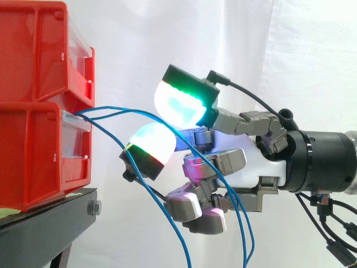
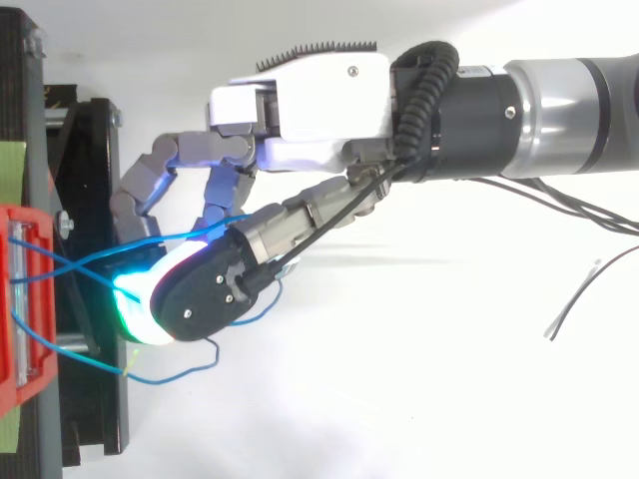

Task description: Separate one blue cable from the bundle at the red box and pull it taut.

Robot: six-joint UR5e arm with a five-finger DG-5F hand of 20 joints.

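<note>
Two stacked red bins [image 1: 33, 56] stand at the left on a black stand [image 1: 50, 223]. Thin blue cables [image 1: 114, 110] come out between the bins and hang down to the right. My hand [image 1: 245, 162] reaches in from the right, close to the bins. Two glowing fingertips [image 1: 181, 100] stand apart, and two blue cables run through the gap between them. A third blue cable [image 1: 173, 229] drops past the lower pad [image 1: 152, 142] on its bin side. The other fingers are curled under the palm. From above, the hand [image 2: 310, 100] covers the crossing cables [image 2: 90, 259].
The bins' clear drawer fronts [image 1: 75, 139] face the hand. A loop of blue cable [image 2: 190, 369] lies beside the stand's edge [image 2: 95, 200]. A white curtain hangs behind, and open room lies below and to the right of the hand.
</note>
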